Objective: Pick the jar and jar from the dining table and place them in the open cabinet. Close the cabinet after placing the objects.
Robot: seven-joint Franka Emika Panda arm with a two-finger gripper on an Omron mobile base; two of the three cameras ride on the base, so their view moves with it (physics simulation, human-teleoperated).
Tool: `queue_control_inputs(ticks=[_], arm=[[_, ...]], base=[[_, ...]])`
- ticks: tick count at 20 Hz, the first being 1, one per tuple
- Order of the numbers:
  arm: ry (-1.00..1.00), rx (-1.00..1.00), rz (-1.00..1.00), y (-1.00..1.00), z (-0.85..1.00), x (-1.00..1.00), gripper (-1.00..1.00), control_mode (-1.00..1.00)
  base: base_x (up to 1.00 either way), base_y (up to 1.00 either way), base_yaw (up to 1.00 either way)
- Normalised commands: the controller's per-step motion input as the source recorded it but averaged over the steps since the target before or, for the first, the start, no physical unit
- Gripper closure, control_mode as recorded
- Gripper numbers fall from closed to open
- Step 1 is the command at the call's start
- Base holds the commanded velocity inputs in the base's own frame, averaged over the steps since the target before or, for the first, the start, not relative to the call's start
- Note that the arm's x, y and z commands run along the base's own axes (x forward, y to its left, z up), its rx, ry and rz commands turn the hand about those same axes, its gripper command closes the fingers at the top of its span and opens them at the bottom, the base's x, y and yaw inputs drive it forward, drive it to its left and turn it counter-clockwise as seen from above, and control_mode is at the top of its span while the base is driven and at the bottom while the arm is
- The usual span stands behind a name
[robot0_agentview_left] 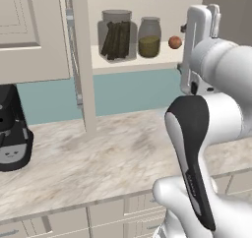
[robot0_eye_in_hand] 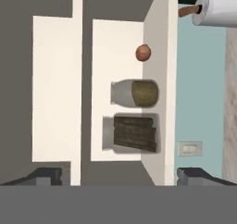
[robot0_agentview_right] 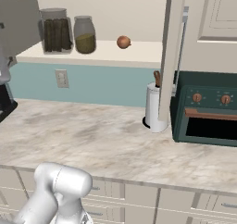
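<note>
Claw (robot0_eye_in_hand: 119, 174) jaws stood wide apart, holding nothing, its tips at the bottom of the hand view facing the cabinet (robot0_eye_in_hand: 159, 79). Both jars (big jar (robot0_agentview_left: 117, 34), small jar (robot0_agentview_left: 149, 37)) stood side by side on the shelf (robot0_agentview_left: 133, 60), upper centre of the left base view, beside a ball (robot0_agentview_left: 174, 42).

Coffee machine (robot0_agentview_left: 12, 129); green oven (robot0_agentview_right: 207, 108); orange ball (robot0_agentview_right: 123, 42).

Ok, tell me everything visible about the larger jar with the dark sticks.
The larger jar is clear glass, wide and cylindrical with no lid, packed with dark brown sticks standing on end. It stands upright on the cream shelf of the open cabinet, just left of the smaller olive-filled jar. Nothing grips it.
</note>
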Motion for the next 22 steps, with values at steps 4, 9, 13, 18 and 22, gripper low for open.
queue_control_inputs(ticks=[4, 9, 13, 18, 22], arm=[[0.00, 0.02, 0.00, 0.00, 0.00, -0.30, -1.00, -1.00], [0.00, 0.00, 0.00, 0.08, 0.00, -0.36, -1.00, -1.00], [0.00, 0.00, 0.00, 0.00, 0.00, -0.56, -1.00, -1.00], [0.00, 0.02, 0.00, 0.00, 0.00, -0.70, -1.00, -1.00], [0.00, 0.04, 0.00, 0.00, 0.00, -0.55, -1.00, -1.00]], base=[[0.00, 0.00, 0.00], [0.00, 0.00, 0.00], [0.00, 0.00, 0.00], [0.00, 0.00, 0.00], [0.00, 0.00, 0.00]])
